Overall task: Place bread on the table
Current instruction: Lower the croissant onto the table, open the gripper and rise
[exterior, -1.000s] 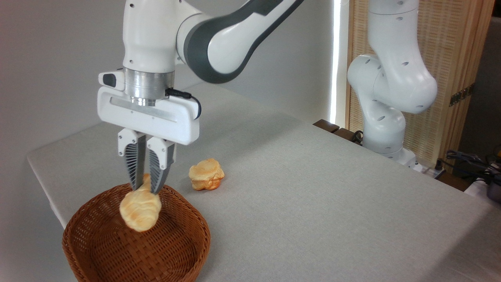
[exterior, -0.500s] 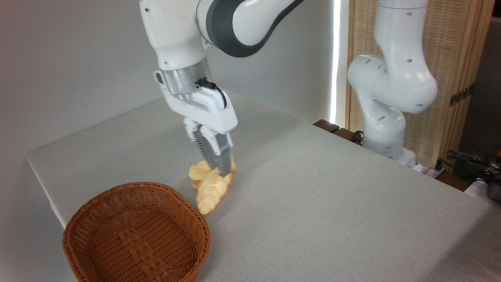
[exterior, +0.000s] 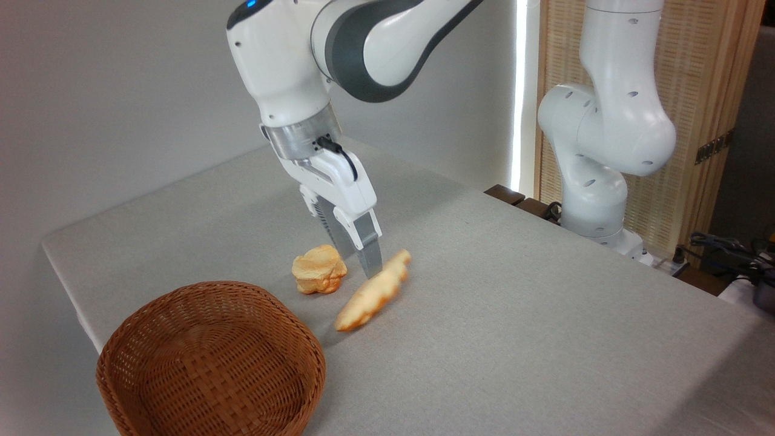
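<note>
A knobbly bun (exterior: 319, 277) sits on the table (exterior: 514, 315) just left of the gripper (exterior: 366, 263), apart from it, and a round wicker basket (exterior: 209, 360) lies farther down-left, near the table's front-left corner, with nothing in it that shows. The arm's white base (exterior: 596, 200) stands off the table's far right edge, well away from the jaws. To the right of the jaws and toward the camera the grey top lies bare and wide; behind them it runs on to the far edge by the wall. The bread (exterior: 373, 292) is right at the fingertips, just below and to their right, its upper tapered end beside the nearer finger (exterior: 368, 245). Its long axis runs diagonally, the far tip pointing up-right and the near tip down-left toward the basket, with a gap between that tip and the basket rim. It seems to rest on the cloth. The jaws have let go of the bread; the second finger is mostly hidden behind the first.
</note>
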You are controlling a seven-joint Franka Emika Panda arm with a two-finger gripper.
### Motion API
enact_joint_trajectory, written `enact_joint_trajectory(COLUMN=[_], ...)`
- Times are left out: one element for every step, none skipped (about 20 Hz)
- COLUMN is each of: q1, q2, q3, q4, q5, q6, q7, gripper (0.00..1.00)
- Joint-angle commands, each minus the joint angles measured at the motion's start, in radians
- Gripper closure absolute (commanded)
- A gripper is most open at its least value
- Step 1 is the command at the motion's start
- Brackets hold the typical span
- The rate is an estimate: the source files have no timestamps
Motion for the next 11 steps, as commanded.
enact_joint_trajectory(q1=[-0.002, -0.002, 0.000, 0.001, 0.004, 0.008, 0.011, 0.012, 0.014, 0.014, 0.012], q2=[-0.006, -0.006, -0.006, -0.005, -0.002, 0.003, 0.004, 0.006, 0.012, 0.017, 0.018], q3=[0.008, 0.012, 0.016, 0.017, 0.019, 0.019, 0.020, 0.020, 0.020, 0.022, 0.023], q4=[0.097, 0.114, 0.115, 0.114, 0.114, 0.114, 0.115, 0.117, 0.119, 0.120, 0.119], q5=[-0.046, -0.076, -0.099, -0.099, -0.100, -0.100, -0.105, -0.113, -0.113, -0.111, -0.110], q6=[0.008, 0.021, 0.049, 0.069, 0.087, 0.094, 0.094, 0.094, 0.095, 0.095, 0.094], q7=[-0.014, -0.024, -0.063, -0.094, -0.111, -0.113, -0.114, -0.116, -0.116, -0.116, -0.114], gripper=[0.00, 0.00, 0.00, 0.00, 0.00, 0.00, 0.00, 0.00, 0.00, 0.00, 0.00])
